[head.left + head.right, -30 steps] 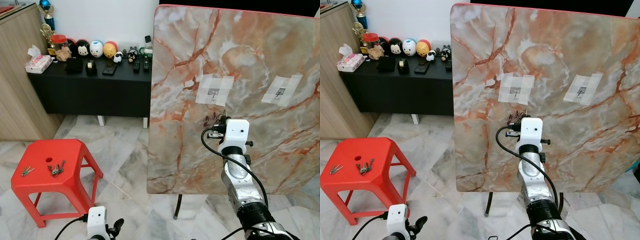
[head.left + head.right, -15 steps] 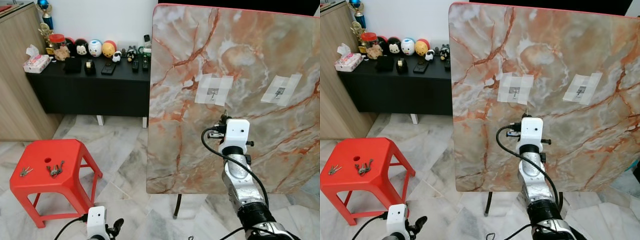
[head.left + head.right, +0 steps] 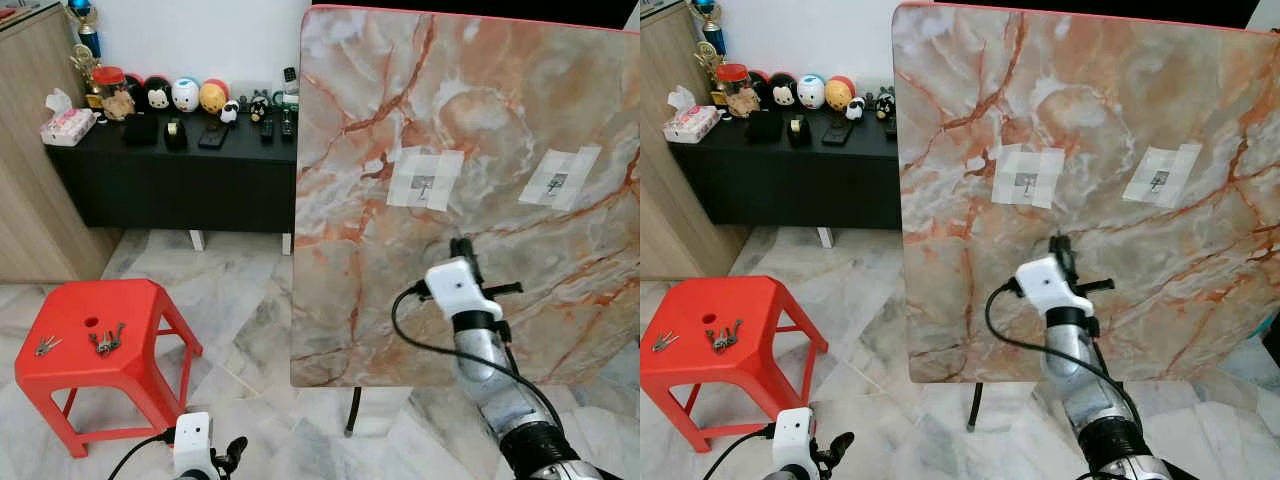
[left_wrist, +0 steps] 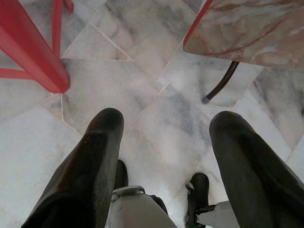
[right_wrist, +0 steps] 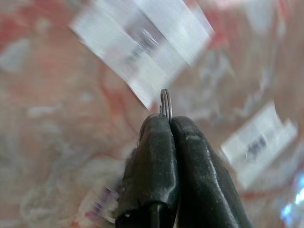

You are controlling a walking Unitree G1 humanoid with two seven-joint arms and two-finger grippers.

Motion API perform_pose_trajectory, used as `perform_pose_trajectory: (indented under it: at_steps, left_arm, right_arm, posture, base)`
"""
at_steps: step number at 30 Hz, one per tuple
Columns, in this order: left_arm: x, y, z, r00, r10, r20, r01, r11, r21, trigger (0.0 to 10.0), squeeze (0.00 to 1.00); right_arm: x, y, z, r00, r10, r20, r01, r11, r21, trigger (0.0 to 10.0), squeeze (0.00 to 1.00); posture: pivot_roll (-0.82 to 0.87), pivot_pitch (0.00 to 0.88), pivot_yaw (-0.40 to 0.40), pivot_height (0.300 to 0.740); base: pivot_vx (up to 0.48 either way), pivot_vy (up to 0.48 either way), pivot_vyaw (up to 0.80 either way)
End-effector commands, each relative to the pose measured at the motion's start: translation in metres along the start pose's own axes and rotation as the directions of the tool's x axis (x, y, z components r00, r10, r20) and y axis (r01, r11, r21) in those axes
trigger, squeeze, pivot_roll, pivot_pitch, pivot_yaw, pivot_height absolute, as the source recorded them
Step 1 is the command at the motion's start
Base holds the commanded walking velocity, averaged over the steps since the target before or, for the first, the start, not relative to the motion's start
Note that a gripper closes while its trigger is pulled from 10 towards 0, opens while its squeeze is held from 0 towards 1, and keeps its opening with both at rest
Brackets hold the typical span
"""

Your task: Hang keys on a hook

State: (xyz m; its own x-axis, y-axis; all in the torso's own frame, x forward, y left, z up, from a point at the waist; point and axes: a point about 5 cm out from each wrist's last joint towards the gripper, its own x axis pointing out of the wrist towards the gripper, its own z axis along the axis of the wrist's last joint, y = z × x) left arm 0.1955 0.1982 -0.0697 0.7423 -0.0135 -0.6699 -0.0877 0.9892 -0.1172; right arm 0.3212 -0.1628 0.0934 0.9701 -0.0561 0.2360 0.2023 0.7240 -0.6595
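Observation:
My right gripper [image 3: 462, 247] is raised in front of an upright marble board [image 3: 340, 300], just below the left of two taped-on hooks [image 3: 424, 184]. In the right wrist view its fingers [image 5: 190, 142] are shut on a thin metal key ring [image 5: 166, 101] that pokes out past the tips, with the blurred white tape patch [image 5: 142, 47] close behind. The second hook [image 3: 558, 182] is further right. Two more key bunches [image 3: 107, 340] lie on a red stool [image 3: 60, 375]. My left gripper [image 4: 166, 118] hangs open over the floor.
A black sideboard [image 3: 170, 180] with toys and a tissue pack stands at the back left, beside a wooden cabinet [image 3: 25, 200]. The board's dark metal leg [image 3: 353, 410] meets the marble floor below it. Open floor lies between the stool and the board.
My right wrist has rolled and tilted to the left, and the gripper has risen slightly toward the left hook. The dangling keys seen beside it earlier are now hidden. The camera shifted a little.

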Motion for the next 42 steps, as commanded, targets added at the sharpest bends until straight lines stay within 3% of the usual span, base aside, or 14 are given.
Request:
perform_pose_trajectory:
  at_steps: [1,5,12,18,22,25,26,29,30,32,35,40,42]
  left_arm:
    - [0.000,-0.001,-0.001,1.000,0.000,-0.004,0.000,1.000,-0.011,10.0,0.00]
    - [0.000,0.000,-0.001,1.000,-0.001,-0.003,0.001,1.000,-0.012,10.0,0.00]
    - [0.000,-0.001,-0.001,1.000,-0.004,-0.003,0.004,1.000,-0.013,10.0,0.00]
    - [0.000,-0.002,-0.001,1.000,-0.005,-0.003,0.005,1.000,-0.015,10.0,0.00]
    - [0.000,-0.001,-0.001,1.000,-0.004,-0.002,0.004,1.000,-0.016,10.0,0.00]
    - [0.000,-0.001,-0.001,1.000,-0.005,-0.002,0.005,1.000,-0.016,10.0,0.00]
    - [0.000,-0.001,-0.001,1.000,-0.006,-0.002,0.006,1.000,-0.016,10.0,0.00]
    - [0.000,-0.001,-0.001,1.000,-0.007,-0.004,0.007,1.000,-0.015,10.0,0.00]
    - [0.000,-0.002,-0.001,1.000,-0.007,-0.003,0.007,1.000,-0.014,10.0,0.00]
    - [0.000,-0.002,-0.001,1.000,-0.006,-0.002,0.006,1.000,-0.015,10.0,0.00]
    - [0.000,-0.001,-0.001,1.000,-0.005,-0.001,0.005,1.000,-0.016,10.0,0.00]
    - [0.000,-0.001,-0.001,1.000,-0.006,-0.002,0.006,1.000,-0.015,10.0,0.00]
    - [0.000,-0.002,-0.001,1.000,-0.006,-0.002,0.006,1.000,-0.015,10.0,0.00]
  right_arm:
    - [0.000,-0.003,0.002,0.999,-0.005,0.050,0.008,0.997,-0.076,10.0,0.00]
    - [0.000,-0.007,0.006,0.992,-0.041,0.121,0.064,0.980,-0.186,10.0,0.00]
    - [0.000,-0.010,0.005,0.985,-0.074,0.159,0.118,0.951,-0.286,10.0,0.00]
    - [-0.002,-0.012,-0.004,0.988,-0.106,0.110,0.134,0.946,-0.294,10.0,0.00]
    - [-0.002,-0.012,-0.012,0.992,-0.123,0.017,0.124,0.963,-0.238,10.0,0.00]
    - [0.001,-0.014,-0.009,0.991,-0.128,0.025,0.131,0.965,-0.226,10.0,0.00]
    - [0.002,-0.012,-0.008,0.994,-0.107,0.017,0.109,0.974,-0.199,10.0,0.00]
    - [0.001,0.001,-0.008,0.997,-0.017,-0.080,0.022,0.998,0.054,10.0,0.00]
    - [0.001,0.002,-0.012,0.979,-0.011,-0.201,0.074,0.949,0.306,10.0,0.00]
    - [0.001,-0.001,-0.014,0.963,-0.023,-0.268,0.150,0.872,0.466,10.0,0.00]
    - [0.001,-0.004,-0.012,0.964,-0.027,-0.264,0.173,0.819,0.548,10.0,0.00]
    - [-0.001,-0.002,-0.012,0.972,0.006,-0.235,0.134,0.809,0.573,10.0,0.00]
    - [-0.003,-0.002,-0.013,0.973,0.021,-0.228,0.125,0.786,0.605,10.0,0.00]
  posture:
    - [0.01,0.000,-0.105,0.740]
    - [0.01,0.000,-0.105,0.740]
    - [0.01,0.000,-0.107,0.740]
    - [0.01,0.000,-0.107,0.740]
    - [0.01,0.000,-0.107,0.740]
    - [0.01,0.000,-0.106,0.740]
    - [0.01,0.000,-0.106,0.740]
    - [0.01,0.000,-0.106,0.740]
    - [0.01,0.000,-0.108,0.740]
    - [0.01,0.000,-0.107,0.740]
    - [0.01,0.000,-0.106,0.740]
    - [0.01,0.000,-0.106,0.740]
    - [0.01,0.000,-0.106,0.740]
  base:
    - [0.000,0.000,0.00]
    - [0.000,0.000,0.00]
    - [0.000,0.000,0.00]
    - [0.000,0.000,0.00]
    - [0.000,0.000,0.00]
    - [0.000,0.000,0.00]
    - [0.000,0.000,0.00]
    - [0.000,0.000,0.00]
    - [0.000,0.000,0.00]
    - [0.000,0.000,0.00]
    - [0.000,0.000,0.00]
    - [0.000,0.000,0.00]
    - [0.000,0.000,0.00]
